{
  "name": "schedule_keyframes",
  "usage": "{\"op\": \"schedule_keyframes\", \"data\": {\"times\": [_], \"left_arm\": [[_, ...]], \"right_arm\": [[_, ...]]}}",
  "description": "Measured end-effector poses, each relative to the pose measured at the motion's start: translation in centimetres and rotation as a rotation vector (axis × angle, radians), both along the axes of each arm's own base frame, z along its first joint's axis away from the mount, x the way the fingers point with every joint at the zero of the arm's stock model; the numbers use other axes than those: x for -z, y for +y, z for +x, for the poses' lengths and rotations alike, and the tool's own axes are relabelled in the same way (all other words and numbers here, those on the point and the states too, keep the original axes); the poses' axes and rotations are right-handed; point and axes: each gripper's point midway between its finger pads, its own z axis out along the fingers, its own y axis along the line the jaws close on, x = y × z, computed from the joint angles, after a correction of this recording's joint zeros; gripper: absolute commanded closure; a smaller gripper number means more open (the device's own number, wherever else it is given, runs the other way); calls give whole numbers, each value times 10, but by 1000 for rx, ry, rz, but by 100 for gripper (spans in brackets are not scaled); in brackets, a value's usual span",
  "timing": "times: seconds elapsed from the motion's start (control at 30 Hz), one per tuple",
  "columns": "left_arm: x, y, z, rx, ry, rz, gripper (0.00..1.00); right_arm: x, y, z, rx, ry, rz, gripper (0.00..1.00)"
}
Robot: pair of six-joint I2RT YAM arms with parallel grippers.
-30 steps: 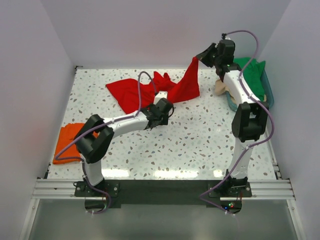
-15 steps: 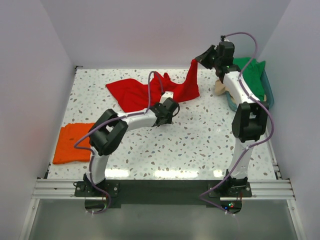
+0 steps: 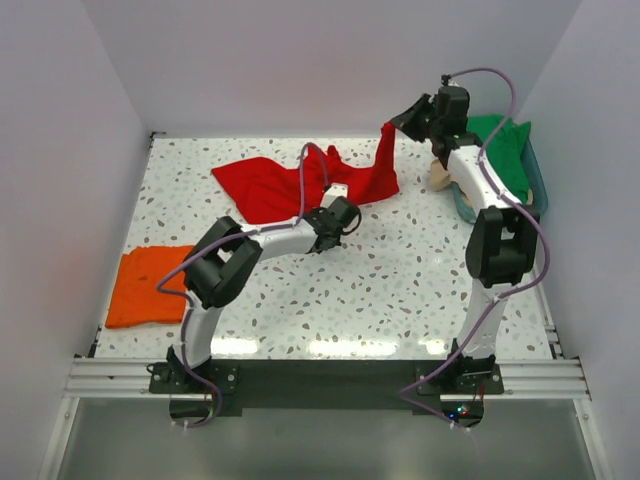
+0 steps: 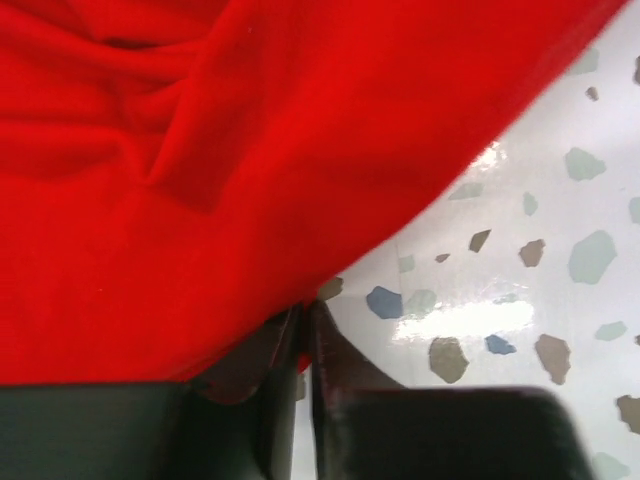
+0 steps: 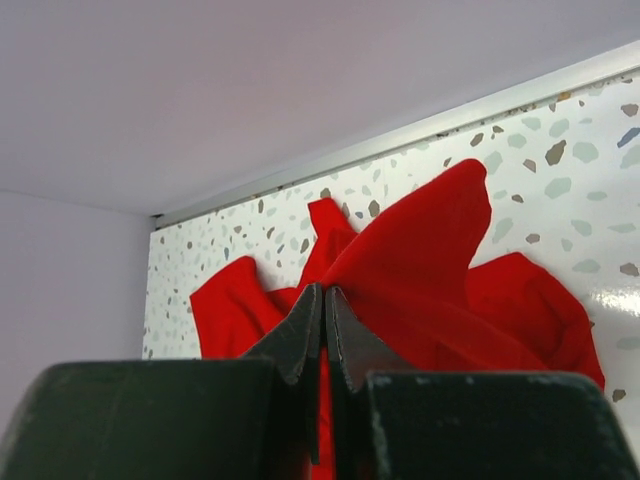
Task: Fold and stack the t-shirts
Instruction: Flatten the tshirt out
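A large red t-shirt (image 3: 270, 185) lies crumpled at the back middle of the table. My right gripper (image 3: 396, 122) is shut on its right corner and holds it raised; in the right wrist view the cloth (image 5: 440, 250) hangs from the closed jaws. My left gripper (image 3: 345, 212) is shut on the shirt's near edge (image 4: 200, 200), low at the table. An orange t-shirt (image 3: 145, 285) lies folded at the left front. A green t-shirt (image 3: 505, 150) and a tan one (image 3: 443, 175) sit in the basket at the right.
A teal plastic basket (image 3: 538, 180) stands at the back right against the wall. White walls close in the speckled table (image 3: 400, 280) on three sides. A purple cable loops above each arm.
My left gripper has moved down at the shirt's near edge. My right gripper has hardly moved, and the raised red corner hangs narrower.
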Motion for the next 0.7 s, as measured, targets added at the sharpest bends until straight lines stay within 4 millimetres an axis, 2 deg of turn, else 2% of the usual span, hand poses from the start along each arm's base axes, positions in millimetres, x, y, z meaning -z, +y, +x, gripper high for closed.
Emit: {"op": "schedule_keyframes", "data": {"times": [0.07, 0.2, 0.3, 0.4, 0.53, 0.63, 0.7], "left_arm": [[1, 4, 0, -17, -6, 6, 100], [0, 21, -13, -42, 0, 16, 100], [-6, 52, -42, -61, 25, 30, 100], [-29, 86, -69, -100, 20, -6, 100], [-80, 126, -80, -194, -65, -160, 100], [-106, 162, -86, -292, -131, -259, 100], [-115, 186, -95, -356, -159, -293, 100]], "right_arm": [[3, -1, -4, 1, 7, -1, 100], [10, -4, -20, 8, 35, -6, 100], [8, -8, -34, 15, 49, -8, 100], [4, -16, -53, 28, 61, -11, 100], [6, -27, -92, 56, 92, -21, 100], [22, -33, -141, 64, 139, -26, 100], [40, -35, -178, 63, 173, -22, 100]]}}
